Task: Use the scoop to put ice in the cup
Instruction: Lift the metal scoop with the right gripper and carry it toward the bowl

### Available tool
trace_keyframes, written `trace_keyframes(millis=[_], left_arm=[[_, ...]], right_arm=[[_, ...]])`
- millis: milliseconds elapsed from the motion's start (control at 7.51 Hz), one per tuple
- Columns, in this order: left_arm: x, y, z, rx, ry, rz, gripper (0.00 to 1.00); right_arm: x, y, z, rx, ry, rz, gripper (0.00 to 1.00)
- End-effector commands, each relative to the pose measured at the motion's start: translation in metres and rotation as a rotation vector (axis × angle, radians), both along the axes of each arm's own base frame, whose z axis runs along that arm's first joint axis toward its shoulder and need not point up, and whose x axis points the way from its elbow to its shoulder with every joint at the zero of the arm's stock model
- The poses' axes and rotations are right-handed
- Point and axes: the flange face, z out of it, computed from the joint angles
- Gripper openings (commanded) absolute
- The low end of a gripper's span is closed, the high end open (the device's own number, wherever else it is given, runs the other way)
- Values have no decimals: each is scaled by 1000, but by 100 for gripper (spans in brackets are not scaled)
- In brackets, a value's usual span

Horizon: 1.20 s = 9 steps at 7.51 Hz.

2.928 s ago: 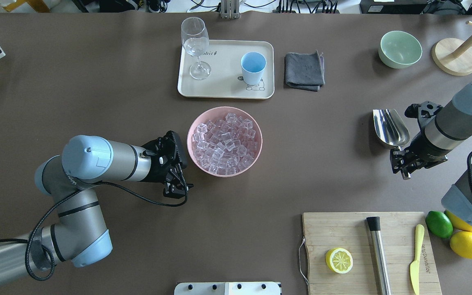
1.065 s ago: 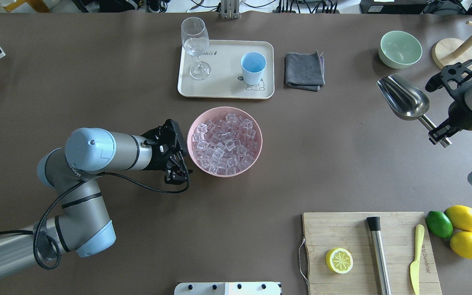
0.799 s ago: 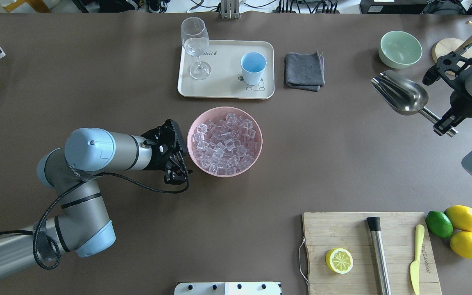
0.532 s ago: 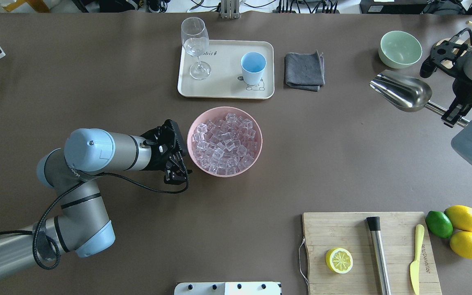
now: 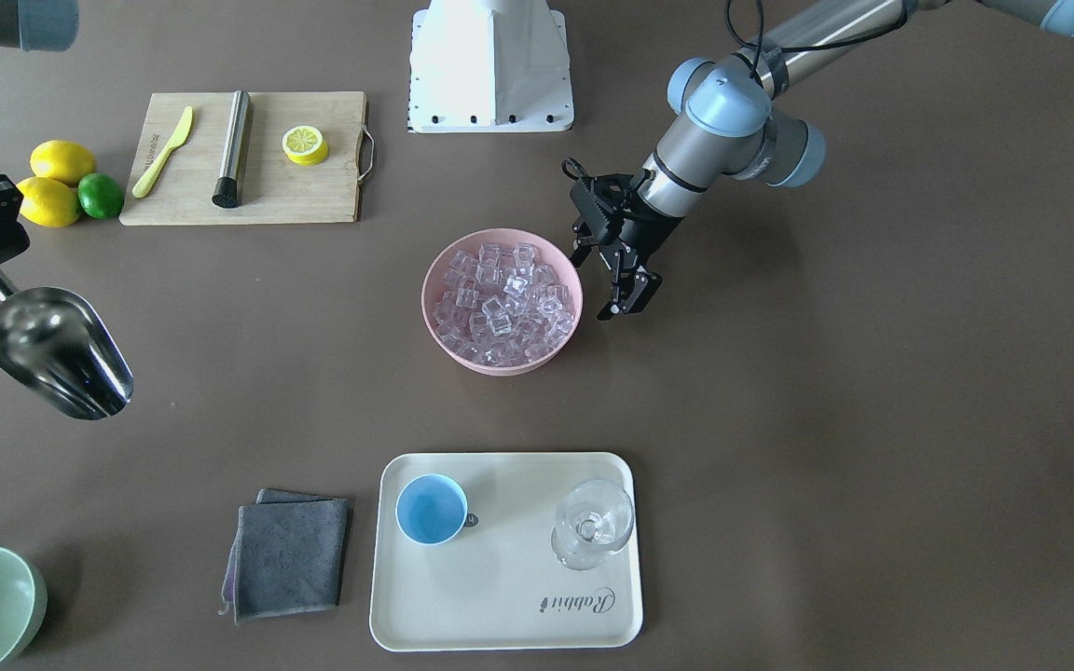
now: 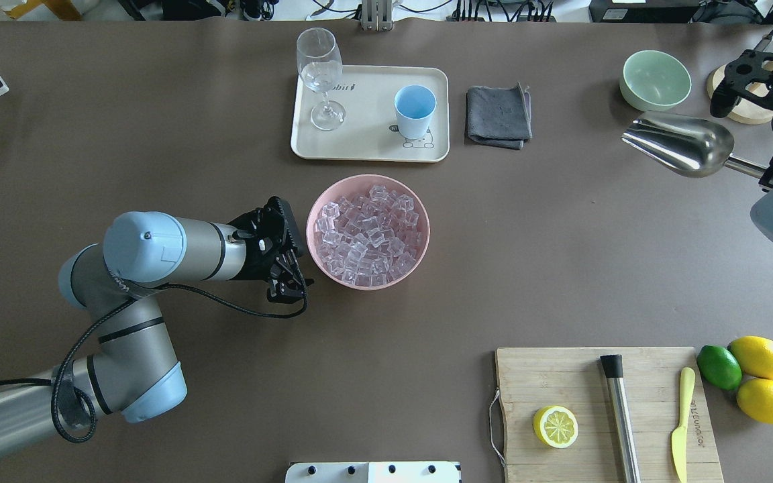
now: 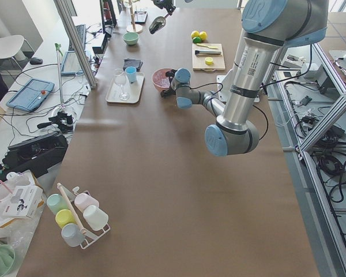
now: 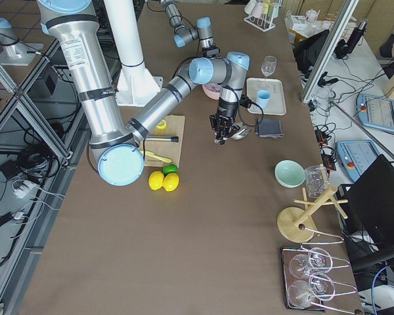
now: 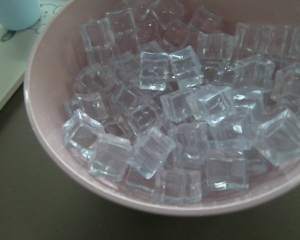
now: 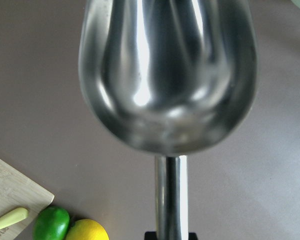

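Now my right tool (image 6: 770, 176) is clamped on the handle of the scoop (image 6: 685, 142), holding it off the surface (image 6: 527, 268) at my far right (near the green bowl (image 6: 655, 80)), well apart from the ice (image 6: 368, 231). That ice fills the pink bowl (image 6: 310, 231); the cup (image 6: 415, 111) stands upright on the tray (image 6: 366, 144) beyond it. My left tool (image 6: 286, 288) hovers just beside the pink bowl; its fingers are wide apart.

one steel scoop (image 6: 682, 143), one light-blue cup (image 6: 415, 111), one pink bowl (image 6: 368, 177) of ice cubes (image 6: 366, 231) too many to count, one pale green bowl (image 6: 628, 90), one clear stemmed glass (image 6: 320, 67), one cream tray (image 6: 373, 146), one bamboo board (image 6: 561, 376), two yellow lemons (image 6: 760, 357) (image 6: 767, 400), one lemon half (image 6: 555, 426), one green lime (image 6: 718, 367).
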Motion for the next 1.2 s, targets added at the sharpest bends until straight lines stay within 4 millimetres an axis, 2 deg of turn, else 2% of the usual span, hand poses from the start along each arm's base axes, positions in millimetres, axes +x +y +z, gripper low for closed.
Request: trace_keyframes(millis=[0,266,399,666,932,1065], left_arm=[[0,1,0,2,1,3,98],[0,1,1,0,0,3,98],[-1,1,3,-2,-2,1,98],[-4,4,1,-5,5,4,98],[-10,20,8,-5,7,25,98],[-12,23,15,0,17,24,98]], right_arm=[[-19,-5,-32,60,33,-131,0],[-86,9,-66,140,37,-264,0],[-114,19,-91,164,37,-308,0],[-168,42,-175,150,50,-398,0],[-226,52,-232,100,69,-417,0],[-245,61,-249,79,81,-426,0]])
